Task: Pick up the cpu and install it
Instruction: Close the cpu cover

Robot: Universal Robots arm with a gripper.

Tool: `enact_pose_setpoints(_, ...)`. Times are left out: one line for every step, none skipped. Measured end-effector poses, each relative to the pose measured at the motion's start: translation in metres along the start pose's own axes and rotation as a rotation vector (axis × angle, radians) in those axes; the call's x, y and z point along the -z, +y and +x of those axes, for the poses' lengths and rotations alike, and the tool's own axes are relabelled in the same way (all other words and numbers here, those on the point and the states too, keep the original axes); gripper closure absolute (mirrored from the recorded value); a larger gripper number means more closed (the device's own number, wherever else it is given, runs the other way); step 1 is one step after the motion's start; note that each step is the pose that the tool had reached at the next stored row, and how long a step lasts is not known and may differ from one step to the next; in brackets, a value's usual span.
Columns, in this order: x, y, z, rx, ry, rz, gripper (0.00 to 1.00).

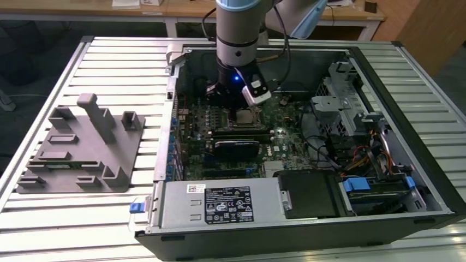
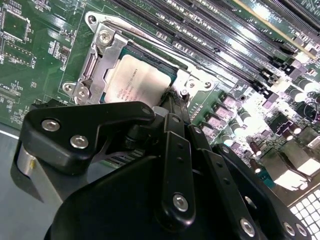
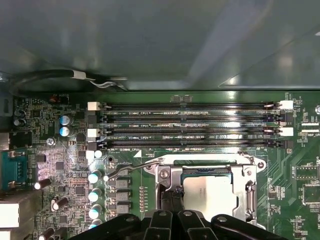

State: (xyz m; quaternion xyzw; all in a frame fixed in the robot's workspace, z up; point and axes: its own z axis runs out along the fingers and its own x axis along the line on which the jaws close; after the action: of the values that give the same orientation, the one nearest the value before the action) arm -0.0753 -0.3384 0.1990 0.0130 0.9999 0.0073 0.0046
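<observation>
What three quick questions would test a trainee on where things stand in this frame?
1. True or false: the cpu lies on the grey fixture tray.
2. Where is the end effector? A) low inside the computer case, at the cpu; B) over the tray; C) raised high above the case.
3. Fill in: the tray stands on the exterior view's ___ of the case.

Key: 1 false, the cpu sits in the motherboard socket; 2 A; 3 left.
</observation>
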Motion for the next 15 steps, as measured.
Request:
enact_pose_setpoints(0.0000, 0.0000, 0.0001, 0.000, 0.0001, 0.0001, 0.89)
enact_pose_setpoints(0.0000, 0.0000, 0.0002, 0.000, 0.0000, 0.0001, 0.89)
enact_pose_setpoints(-0.0001, 0.0000, 0.0003, 0.000, -0.0001, -0.0001, 0.89)
enact_pose_setpoints(-0.0001, -0.0001, 0.0004, 0.000, -0.0002, -0.0002, 0.89)
enact_pose_setpoints(-0.0001, -0.0003, 0.0005, 0.000, -0.0002, -0.0003, 0.89)
enact_pose_setpoints(-0.0001, -0.0006, 0.0006, 0.000, -0.0001, -0.0002, 0.89)
enact_pose_setpoints(0.0000, -0.0008, 0.0006, 0.000, -0.0001, -0.0001, 0.89)
enact_pose_setpoints(-0.0001, -0.0011, 0.0006, 0.000, 0.0000, -0.0001, 0.89)
enact_pose_setpoints(-0.0001, -0.0014, 0.0005, 0.000, -0.0001, -0.0001, 0.89)
enact_pose_setpoints(-0.0001, -0.0016, 0.0005, 0.000, -0.0001, -0.0002, 0.89)
enact_pose_setpoints(-0.0001, -0.0019, 0.0005, 0.000, -0.0002, 0.0000, 0.89)
enact_pose_setpoints(0.0000, -0.0022, 0.0005, 0.000, -0.0001, 0.0000, 0.89)
enact_pose_setpoints(-0.0001, -0.0025, 0.0005, 0.000, -0.0002, 0.0000, 0.89)
enact_pose_setpoints(0.0000, -0.0027, 0.0005, 0.000, -0.0001, 0.0000, 0.89)
enact_pose_setpoints(0.0000, -0.0030, 0.0005, 0.000, -0.0001, 0.0000, 0.89)
